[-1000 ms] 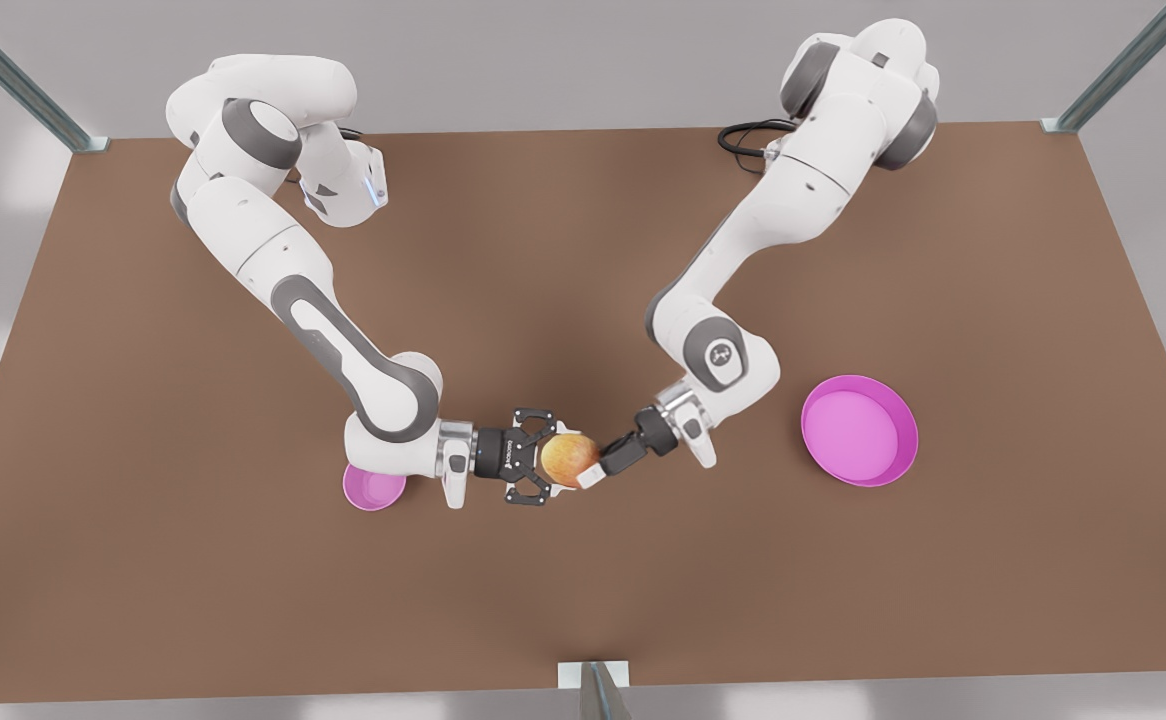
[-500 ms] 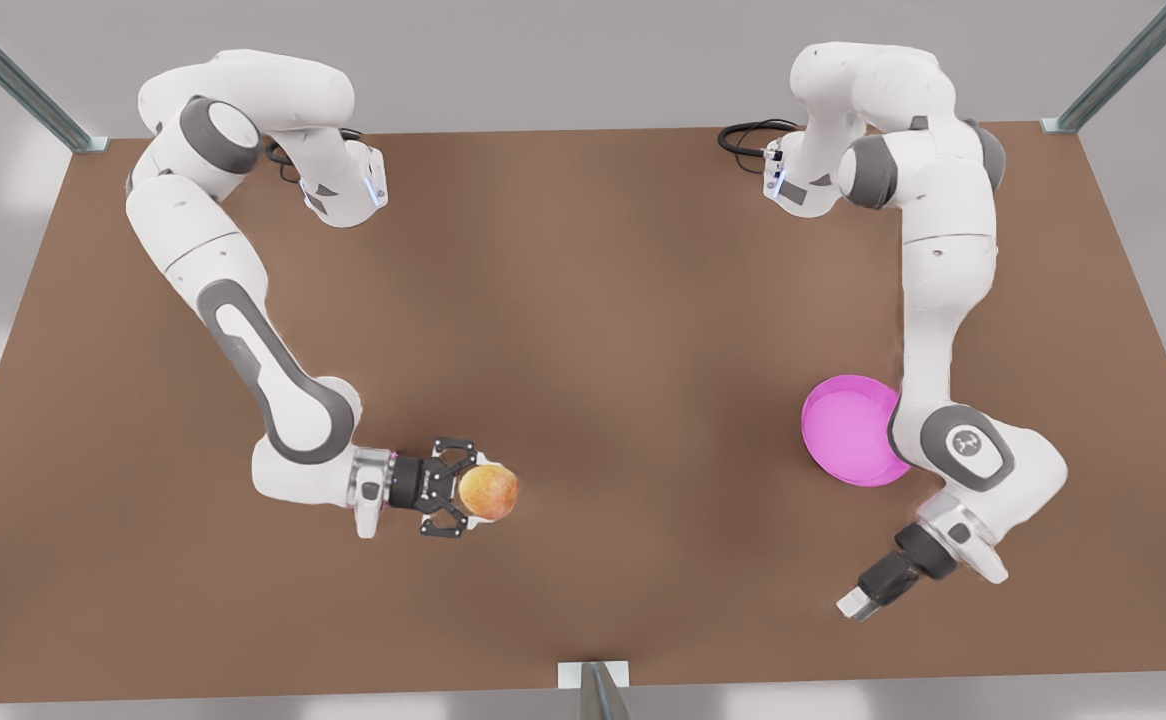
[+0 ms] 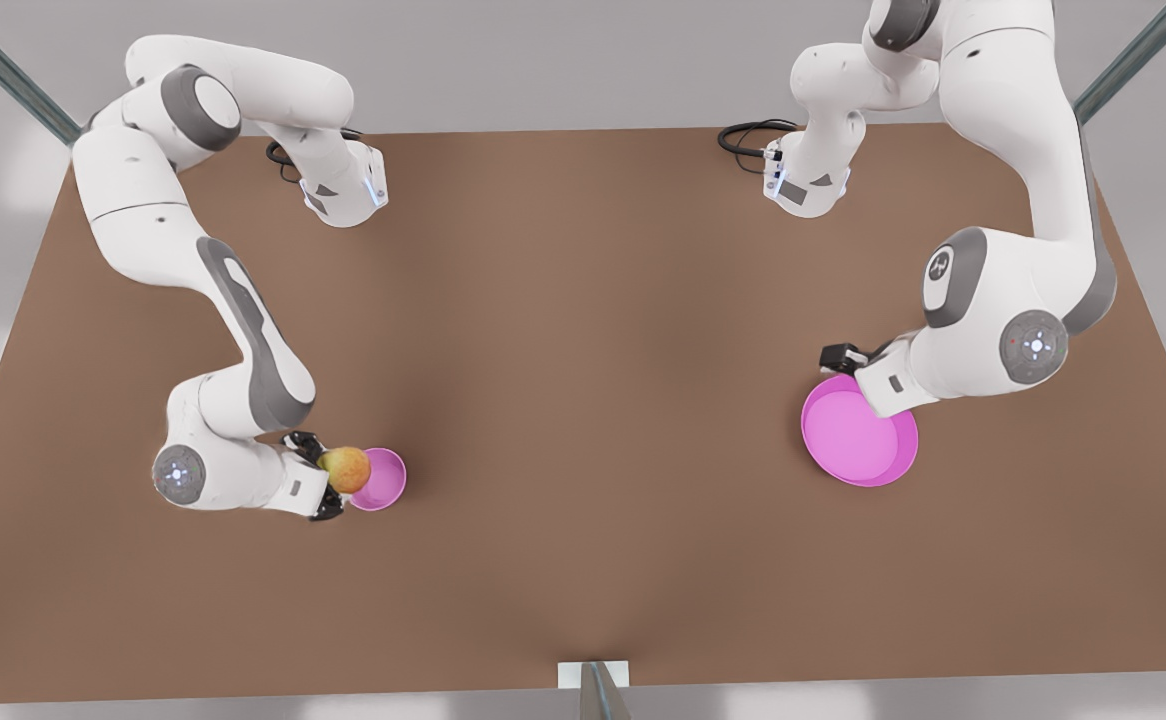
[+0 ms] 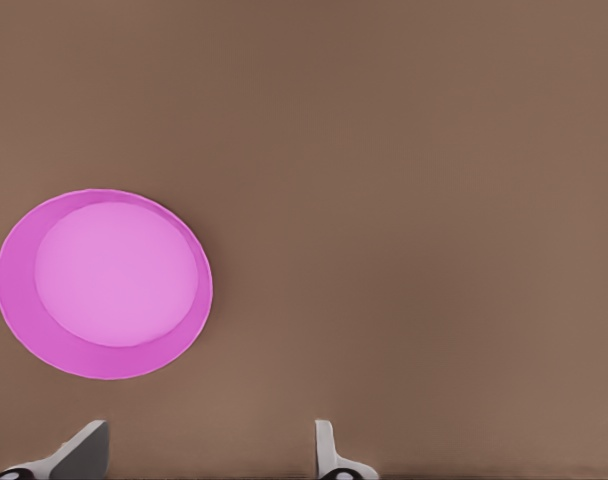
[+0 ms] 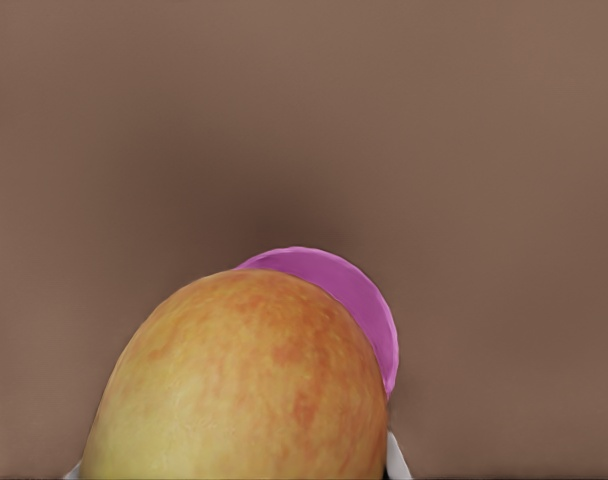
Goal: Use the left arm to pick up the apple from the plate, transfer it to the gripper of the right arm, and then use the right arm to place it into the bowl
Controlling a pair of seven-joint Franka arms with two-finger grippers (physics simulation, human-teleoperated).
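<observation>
Pink bowl [image 3: 381, 479] beside apple [image 3: 347, 469] clamped in right gripper [image 3: 328, 480]; left gripper [image 4: 209, 455] agape; no writing legible.

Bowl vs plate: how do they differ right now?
The bowl is smaller and deeper; the plate is wider and shallow. The bowl has the apple, held by the right pincer, at its edge; the plate is empty, with the open left pincer above its rim. Both are bright pink and round.
</observation>
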